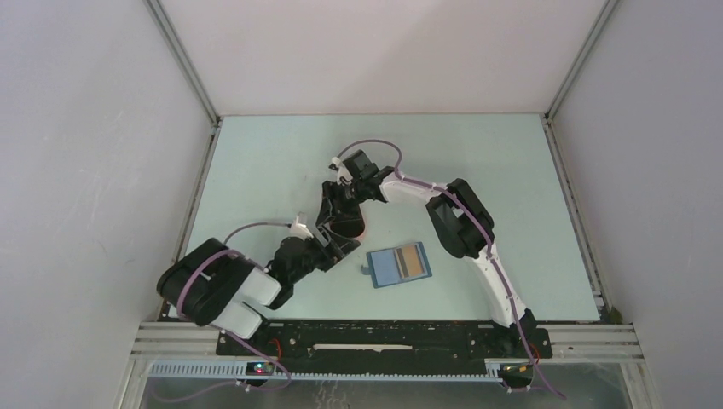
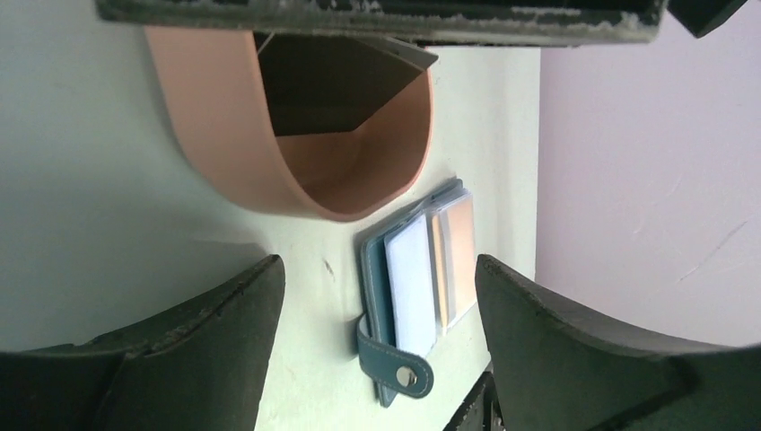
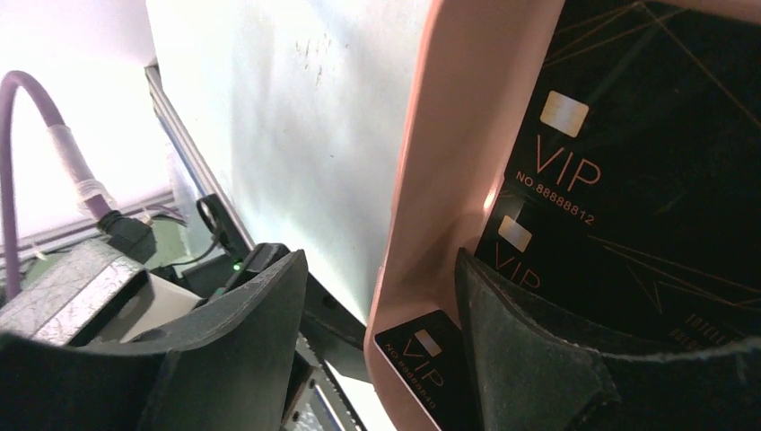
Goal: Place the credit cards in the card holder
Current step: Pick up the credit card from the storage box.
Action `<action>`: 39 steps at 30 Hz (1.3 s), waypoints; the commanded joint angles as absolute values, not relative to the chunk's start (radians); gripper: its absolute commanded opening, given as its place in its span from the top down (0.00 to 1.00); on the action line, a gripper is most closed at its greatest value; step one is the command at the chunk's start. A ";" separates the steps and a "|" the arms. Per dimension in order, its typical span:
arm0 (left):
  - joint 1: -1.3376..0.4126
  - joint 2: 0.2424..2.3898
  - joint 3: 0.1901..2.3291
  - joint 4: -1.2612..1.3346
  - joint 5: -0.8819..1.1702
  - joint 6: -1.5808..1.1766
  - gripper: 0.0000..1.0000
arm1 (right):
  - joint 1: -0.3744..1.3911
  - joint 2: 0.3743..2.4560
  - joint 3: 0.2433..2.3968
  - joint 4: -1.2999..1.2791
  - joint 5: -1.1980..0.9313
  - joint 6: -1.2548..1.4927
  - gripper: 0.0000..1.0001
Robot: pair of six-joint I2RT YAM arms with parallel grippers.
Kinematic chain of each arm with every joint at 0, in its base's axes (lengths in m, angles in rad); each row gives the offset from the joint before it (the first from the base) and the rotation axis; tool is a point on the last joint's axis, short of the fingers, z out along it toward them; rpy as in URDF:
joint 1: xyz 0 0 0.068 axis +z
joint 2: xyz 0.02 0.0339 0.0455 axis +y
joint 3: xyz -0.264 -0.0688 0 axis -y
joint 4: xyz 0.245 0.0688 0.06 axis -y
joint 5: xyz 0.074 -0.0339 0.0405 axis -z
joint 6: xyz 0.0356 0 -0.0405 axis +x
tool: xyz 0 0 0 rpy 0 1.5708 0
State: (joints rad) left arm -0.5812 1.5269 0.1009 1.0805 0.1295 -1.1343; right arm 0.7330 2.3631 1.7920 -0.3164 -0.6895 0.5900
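Straddling the wall of the pink tray (image 3: 449,135) with jaws apart, the right gripper (image 3: 379,269) may pinch rim instead of the black credit cards (image 3: 619,171) inside and tip it, while the card holder (image 1: 399,266) lies open at four o'clock of the tray, near the spread, empty left gripper (image 2: 379,269).

Blue card holder (image 1: 388,267), black credit cards (image 3: 619,171) with gold VIP lettering, pink tray (image 3: 449,135), pale green table (image 1: 281,162)
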 commanded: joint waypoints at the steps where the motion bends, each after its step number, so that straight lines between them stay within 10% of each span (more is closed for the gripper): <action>1: -0.575 1.389 0.069 0.876 0.100 -1.079 0.17 | 0.730 2.321 1.844 -0.356 -0.641 0.468 0.29; 16: -0.560 0.693 0.214 0.127 0.014 -0.724 0.08 | 0.729 2.311 1.959 -0.480 -0.739 0.235 0.28; 31: -0.470 0.752 0.192 0.188 0.039 -0.881 0.16 | 0.662 2.238 2.067 -0.771 -0.770 -0.507 0.30; 39: -0.445 1.083 0.430 0.107 -0.020 -0.802 0.35 | 0.603 2.168 2.040 -0.978 -0.911 -1.021 0.56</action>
